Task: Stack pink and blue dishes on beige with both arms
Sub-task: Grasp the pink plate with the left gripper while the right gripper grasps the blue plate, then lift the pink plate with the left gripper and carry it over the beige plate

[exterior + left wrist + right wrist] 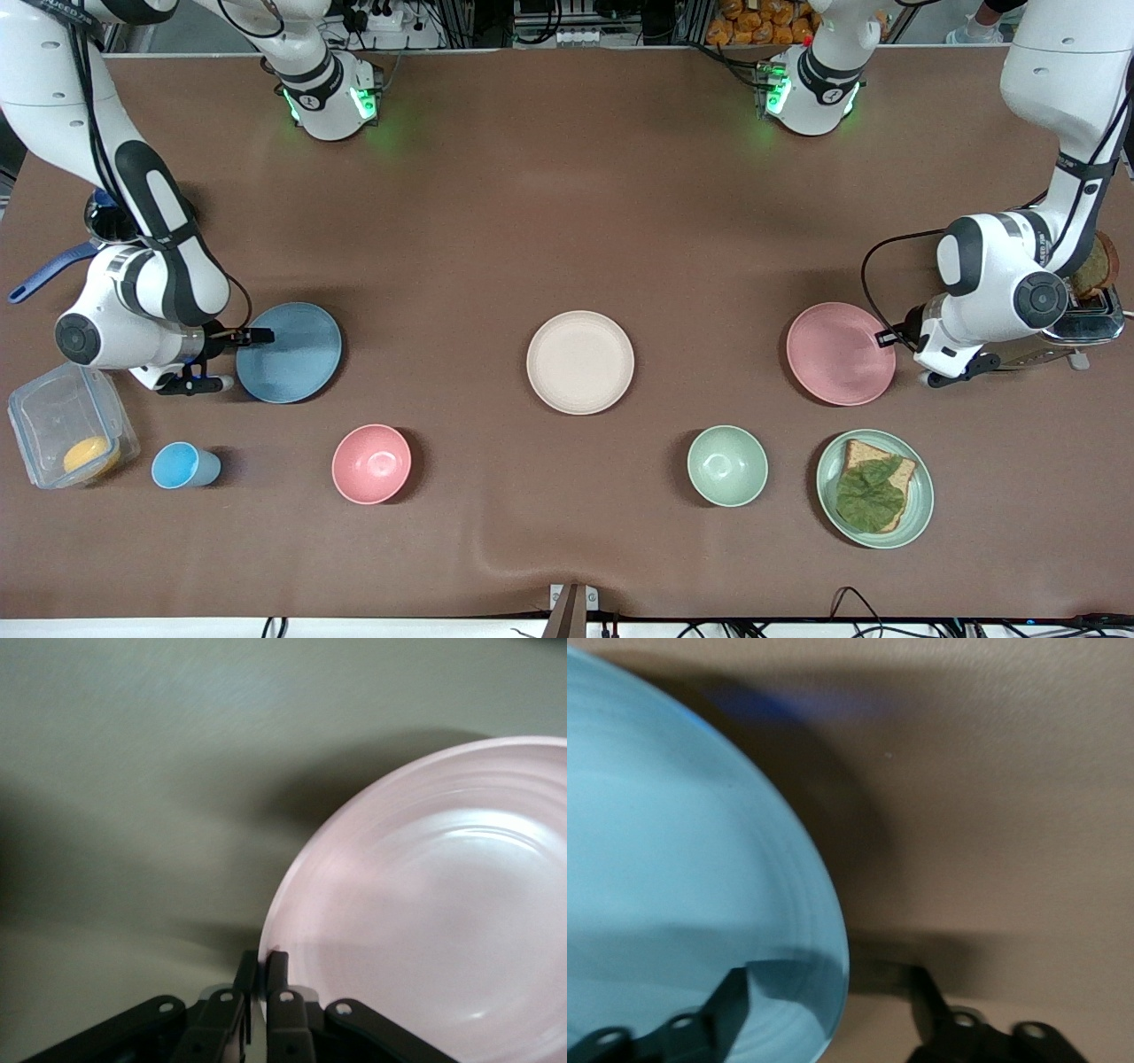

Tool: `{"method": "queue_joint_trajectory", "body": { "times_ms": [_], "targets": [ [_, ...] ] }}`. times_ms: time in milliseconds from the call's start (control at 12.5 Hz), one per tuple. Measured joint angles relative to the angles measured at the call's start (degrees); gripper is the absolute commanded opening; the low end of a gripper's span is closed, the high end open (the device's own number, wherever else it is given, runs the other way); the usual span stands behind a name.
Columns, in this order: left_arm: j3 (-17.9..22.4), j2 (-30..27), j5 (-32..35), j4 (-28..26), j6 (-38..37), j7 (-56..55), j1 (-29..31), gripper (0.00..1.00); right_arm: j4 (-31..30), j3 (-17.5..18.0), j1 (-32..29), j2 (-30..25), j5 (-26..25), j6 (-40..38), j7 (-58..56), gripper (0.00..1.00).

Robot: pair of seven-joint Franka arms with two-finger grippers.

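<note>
Left pincer (889,337) down at the edge of the pink plate (841,353), fingers (276,967) pinched together on the rim at the end toward the left arm. Right pincer (232,359) low at the edge of the blue plate (289,352), spread wide, one finger (733,1001) over the plate's inner face and the other down on the brown surface (567,221) just off the rim, rim between them, not yet squeezed.

Pink plate flat toward the left arm's end of the surface; blue plate flat toward the right arm's end. Beige plate (580,361) bare between the two, well apart from each.

Nearer the front camera, a row: small blue cup (183,465), pink bowl (372,463), pale green bowl (727,465), green plate (875,488) carrying toast (855,454) topped with a leaf (868,496). Clear plastic box (66,425) with something yellow inside, beside the blue cup at the right arm's end. Metal toaster (1085,321) beside the left arm, partly hidden by it.
</note>
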Motion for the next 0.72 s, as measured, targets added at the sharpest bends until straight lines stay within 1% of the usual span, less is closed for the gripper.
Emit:
{"method": "queue_joint_trajectory", "body": {
  "times_ms": [160,319,399,479,718],
  "targets": [
    [-4.07,-0.26,-4.58,3.83,-2.85,0.0,-0.04,0.0,0.4,0.01,-0.01,-0.05,0.17,-0.04,-0.37,0.0],
    [-8.96,-0.29,-7.87,10.92,-10.5,-1.12,-0.91,0.0,0.62,0.09,-0.01,-0.12,0.27,-0.08,-0.63,0.0],
    [-10.69,-0.31,-8.85,14.44,-13.57,-3.77,-2.09,0.0,0.85,0.12,-0.01,-0.31,0.55,-0.31,-0.88,0.0],
    [-11.58,-0.28,-9.13,16.71,-15.17,-7.54,-4.2,0.0,1.03,0.19,-0.01,-0.51,0.93,-0.44,-1.14,0.0],
    [-11.89,1.5,-9.15,18.78,-15.72,-19.66,-14.41,0.0,1.39,0.73,0.02,-0.52,1.09,-0.35,-1.25,0.0]
  ]
}}
